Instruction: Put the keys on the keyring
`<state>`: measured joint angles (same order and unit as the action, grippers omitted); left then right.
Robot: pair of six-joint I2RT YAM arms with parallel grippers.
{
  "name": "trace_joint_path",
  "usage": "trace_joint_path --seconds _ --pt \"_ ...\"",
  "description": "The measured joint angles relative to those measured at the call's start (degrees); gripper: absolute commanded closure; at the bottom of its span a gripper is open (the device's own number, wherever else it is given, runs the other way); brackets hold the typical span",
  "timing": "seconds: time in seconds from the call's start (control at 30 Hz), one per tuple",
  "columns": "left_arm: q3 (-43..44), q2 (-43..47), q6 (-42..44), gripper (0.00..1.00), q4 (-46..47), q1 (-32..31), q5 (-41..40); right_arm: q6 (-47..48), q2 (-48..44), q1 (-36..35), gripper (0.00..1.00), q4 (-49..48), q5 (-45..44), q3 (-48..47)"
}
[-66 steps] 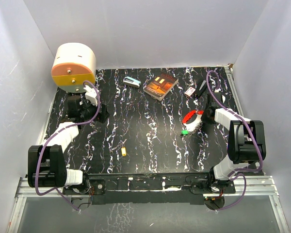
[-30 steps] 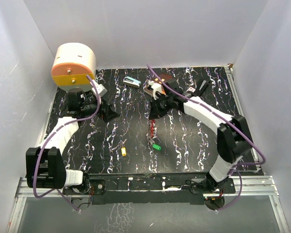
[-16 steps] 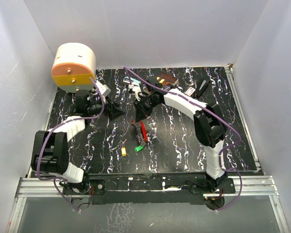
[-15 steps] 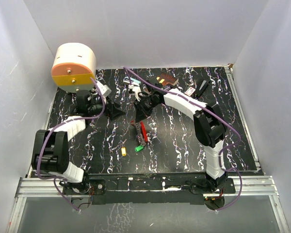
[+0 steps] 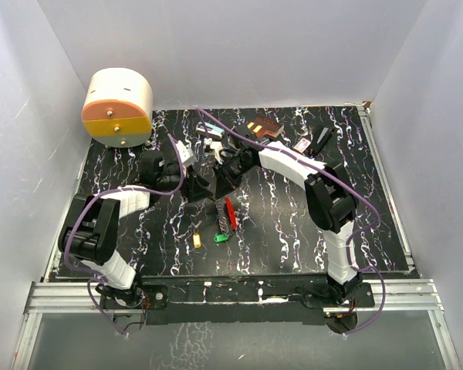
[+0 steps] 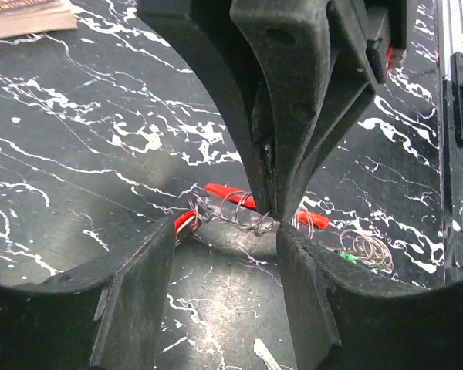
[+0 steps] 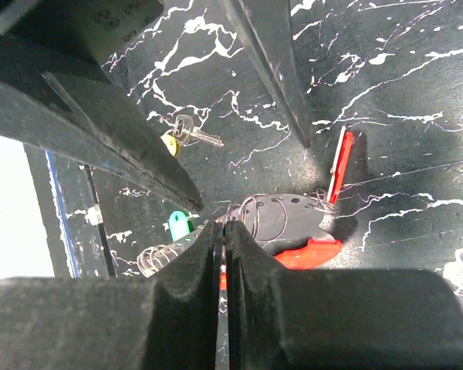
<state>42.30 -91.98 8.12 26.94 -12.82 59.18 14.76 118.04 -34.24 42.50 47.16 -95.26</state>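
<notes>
Steel keyring (image 6: 243,210) half hidden in right claw (image 6: 272,214)

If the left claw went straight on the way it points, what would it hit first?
Likely the wire keyring held in the shut right claw, just ahead; depth is unclear.

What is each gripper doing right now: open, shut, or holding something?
Left gripper: open, holding nothing.
Right gripper: shut on the keyring.
</notes>
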Motion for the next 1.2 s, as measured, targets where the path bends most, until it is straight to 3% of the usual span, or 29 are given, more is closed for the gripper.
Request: trace_joint_path --seconds 0.5,0.63,0.9,1.03,1.2 --pt "0.02 -3.41 4.52 0.52 -3.5 -2.75 1.09 -0.04 0.46 0.0 0.92 0.02 1.7 0.0" --pt "0.02 -3.41 4.92 0.65 -3.93 -3.15 1.73 -0.09 0.46 -0.17 0.92 0.02 1.92 0.0" --pt "1.01 -3.39 6.84 0.75 -6.69 -4.46 2.19 -0.31 0.46 -0.33 0.92 0.0 1.97 0.0" --pt "1.81 -3.41 7.63 1.0 -8.39 -4.74 2.21 -0.46 0.46 -0.44 0.92 0.13 2.12 0.0" --pt "3.08 -3.69 8.92 1.0 -11.02 -4.92 2.16 -0.68 0.46 -0.46 0.92 0.81 2.23 0.0"
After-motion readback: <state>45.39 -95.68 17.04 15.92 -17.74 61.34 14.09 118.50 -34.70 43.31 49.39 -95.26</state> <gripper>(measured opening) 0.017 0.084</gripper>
